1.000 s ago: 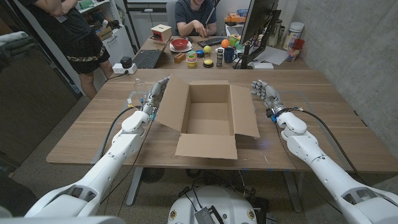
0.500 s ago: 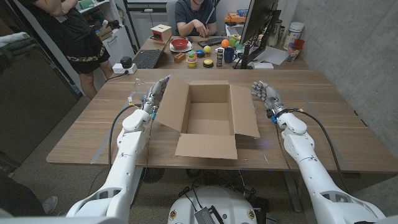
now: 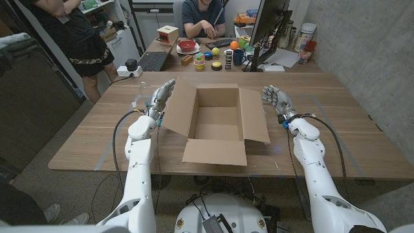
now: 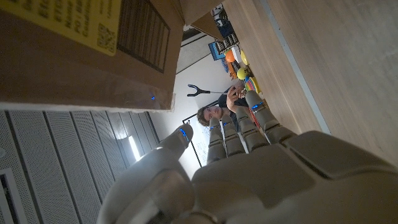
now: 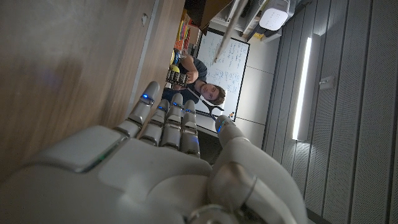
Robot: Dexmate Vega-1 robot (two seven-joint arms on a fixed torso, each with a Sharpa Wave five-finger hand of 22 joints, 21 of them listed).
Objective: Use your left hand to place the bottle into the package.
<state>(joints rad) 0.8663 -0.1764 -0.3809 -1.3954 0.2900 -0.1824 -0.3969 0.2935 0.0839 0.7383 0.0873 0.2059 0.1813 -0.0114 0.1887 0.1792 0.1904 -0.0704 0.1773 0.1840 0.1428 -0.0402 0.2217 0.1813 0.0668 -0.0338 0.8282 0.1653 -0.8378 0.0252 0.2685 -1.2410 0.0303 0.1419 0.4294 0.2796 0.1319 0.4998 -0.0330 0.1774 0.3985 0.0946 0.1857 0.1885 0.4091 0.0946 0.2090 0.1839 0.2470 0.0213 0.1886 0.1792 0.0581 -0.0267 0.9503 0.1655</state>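
My left hand point(image 3: 162, 96) stands beside the left flap of the open cardboard box point(image 3: 217, 123), fingers straight and apart, holding nothing. The bottle point(image 3: 138, 96) — clear plastic and hard to make out from the head camera — seems to stand just left of that hand, toward the far edge of the table; I can't tell whether they touch.

To do this step well, I judge I should swing the hand left and away from the flap first, so the fingers don't catch the cardboard, then wrap the bottle around its middle instead of pinching the top. A clear, light bottle will likely tip if I nudge it before the fingers close. Once it's held, I'd lift high enough to clear the raised left flap before carrying it over the box's opening, then lower it well inside before letting go.

My right hand point(image 3: 274, 97) waits on the far side of the box, near the right flap, fingers loosely spread and empty.

The wooden table point(image 3: 336, 129) is broad and bare around the box. Behind it sits a cluttered desk — a red bowl point(image 3: 187, 46), a laptop point(image 3: 152, 61), a monitor point(image 3: 266, 26), small coloured items. A seated person point(image 3: 203, 16) faces me there, and another person point(image 3: 71, 32) stands at the left.
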